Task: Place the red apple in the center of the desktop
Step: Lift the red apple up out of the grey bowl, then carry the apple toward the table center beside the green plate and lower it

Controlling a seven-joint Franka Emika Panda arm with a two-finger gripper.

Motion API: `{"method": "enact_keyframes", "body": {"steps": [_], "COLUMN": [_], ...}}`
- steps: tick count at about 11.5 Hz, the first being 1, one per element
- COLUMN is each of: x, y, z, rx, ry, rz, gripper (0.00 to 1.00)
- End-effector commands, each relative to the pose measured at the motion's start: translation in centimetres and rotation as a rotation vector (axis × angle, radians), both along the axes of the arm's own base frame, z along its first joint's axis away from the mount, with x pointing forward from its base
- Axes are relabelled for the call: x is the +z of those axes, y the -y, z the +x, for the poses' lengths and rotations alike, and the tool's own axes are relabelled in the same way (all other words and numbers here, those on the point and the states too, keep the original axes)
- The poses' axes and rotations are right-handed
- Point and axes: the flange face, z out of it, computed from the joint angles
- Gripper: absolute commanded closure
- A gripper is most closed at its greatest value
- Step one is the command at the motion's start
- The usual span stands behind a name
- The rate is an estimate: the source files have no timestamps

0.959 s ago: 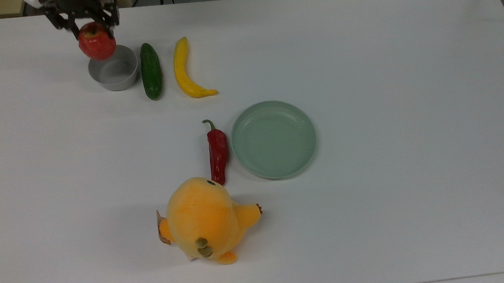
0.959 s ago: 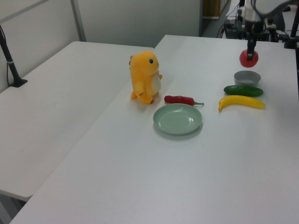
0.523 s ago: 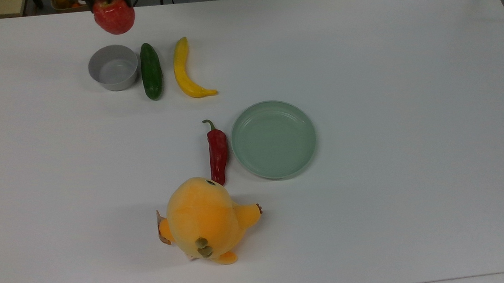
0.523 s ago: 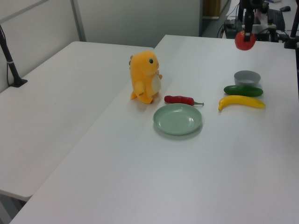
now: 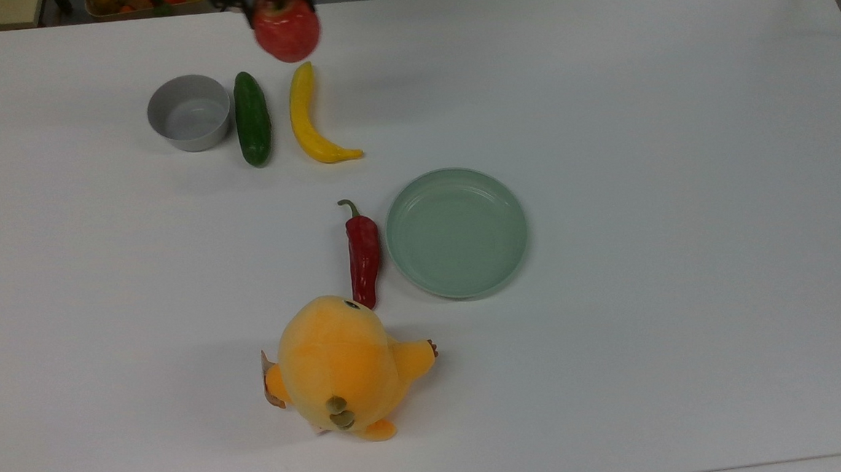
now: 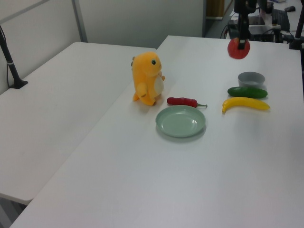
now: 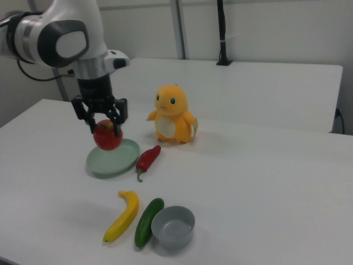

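The red apple (image 5: 286, 23) (image 6: 238, 48) (image 7: 108, 136) hangs in the air, well above the white desktop (image 5: 641, 142) (image 6: 228, 161) (image 7: 265, 182). My gripper (image 7: 105, 126) (image 6: 241, 42) is shut on the red apple from above, its dark fingers on either side of the fruit. In the top view the apple sits near the far edge, just above the tip of the yellow banana (image 5: 309, 117). In the right view it hangs in front of the pale green plate (image 7: 110, 160).
A grey bowl (image 5: 189, 112), a green cucumber (image 5: 253, 118) and the banana lie in a row. A red chili pepper (image 5: 363, 254) lies beside the green plate (image 5: 457, 231). An orange plush toy (image 5: 341, 368) stands near the top view's bottom.
The gripper has carried the apple higher and toward the top view's right, from above the bowl to above the banana's tip.
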Motion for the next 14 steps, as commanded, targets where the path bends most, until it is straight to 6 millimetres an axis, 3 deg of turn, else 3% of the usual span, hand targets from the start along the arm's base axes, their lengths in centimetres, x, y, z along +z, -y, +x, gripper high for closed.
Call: {"method": "enact_keyframes", "body": {"steps": [1,4,6,11,14], "x": [-0.9,-4.5,-8.3,-16.6,-19.6], "y": [-7.2,-13.5,-15.5,-17.6,-18.3], "z": [0.3,0.8,0.9,-0.5,-0.2], "rx": [0.019,-0.011,-0.019,0.017,0.022], "ry": [-0.028,-0.012,-0.004,0.049,0.076], "rz": [0.011,0.022,0.027,0.029,0.041], "gripper": [0.83,0.82,0.81,0.81,0.81]}}
